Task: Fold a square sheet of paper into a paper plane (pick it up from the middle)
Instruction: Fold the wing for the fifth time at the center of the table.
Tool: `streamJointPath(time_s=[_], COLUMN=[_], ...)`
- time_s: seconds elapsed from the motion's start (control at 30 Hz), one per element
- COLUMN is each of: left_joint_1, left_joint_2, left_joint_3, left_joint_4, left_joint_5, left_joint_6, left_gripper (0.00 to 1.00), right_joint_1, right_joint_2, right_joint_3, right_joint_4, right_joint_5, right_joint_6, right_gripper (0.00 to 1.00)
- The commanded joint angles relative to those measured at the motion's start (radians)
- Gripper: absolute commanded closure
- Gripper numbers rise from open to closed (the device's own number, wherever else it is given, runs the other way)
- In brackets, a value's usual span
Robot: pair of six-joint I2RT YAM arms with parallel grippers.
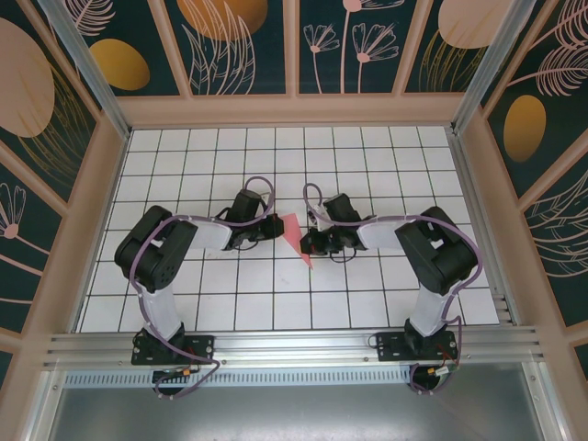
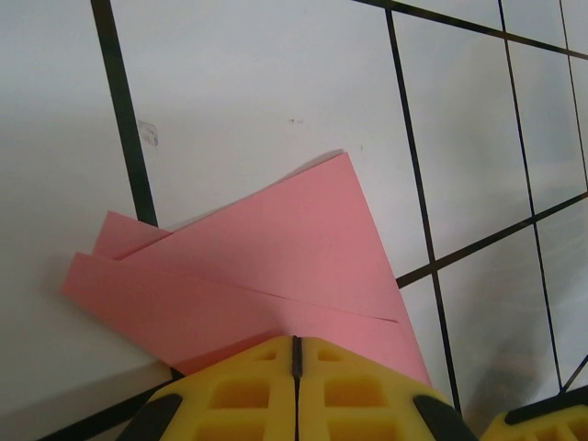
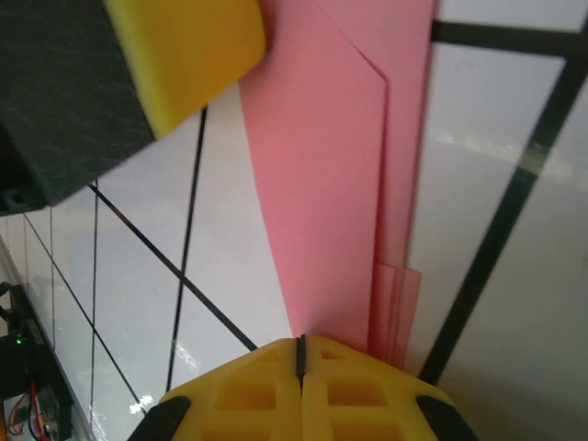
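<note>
The pink-red paper (image 1: 296, 231) is folded into a narrow, layered dart, the paper plane, and sits between my two grippers over the middle of the grid table. From the left, my left gripper (image 1: 276, 228) has its yellow jaws shut on the paper's edge (image 2: 276, 248), with stacked flaps spreading out ahead of the left gripper (image 2: 294, 342). The right gripper (image 1: 309, 244) comes in from the right. Its jaws are shut where the paper (image 3: 331, 184) narrows toward the right gripper (image 3: 299, 342). A yellow fingertip (image 3: 193, 46) of the left gripper shows in the right wrist view.
The white table (image 1: 276, 156) has a black grid and is fenced by pale wooden walls (image 1: 294, 110) at the back and sides. An aluminium rail (image 1: 294, 344) with both arm bases runs along the near edge. Open tiles lie all around the paper.
</note>
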Motion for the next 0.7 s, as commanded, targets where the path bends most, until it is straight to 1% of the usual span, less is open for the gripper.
streamJointPath(time_s=[0.0,0.37,0.53,0.67], left_joint_1=[-0.003,-0.004,-0.006,-0.006], left_joint_2=[0.043,0.066,0.073,0.082], left_joint_3=[0.02,0.041,0.041,0.054], left_joint_4=[-0.068,-0.124,-0.135,-0.181], left_joint_5=[-0.039,-0.052,-0.063,-0.105], left_joint_6=[0.025,0.036,0.027,0.024], left_gripper=[0.92,0.93,0.93,0.93], right_joint_1=[0.011,0.02,0.02,0.019], right_joint_2=[-0.005,0.148,0.176,0.154], right_joint_3=[0.066,0.201,0.202,0.157], right_joint_4=[-0.026,-0.053,-0.084,-0.09], right_joint_5=[-0.032,-0.025,0.017,0.019], right_joint_6=[-0.01,-0.019,-0.028,-0.037], right_gripper=[1.0,1.0,1.0,1.0])
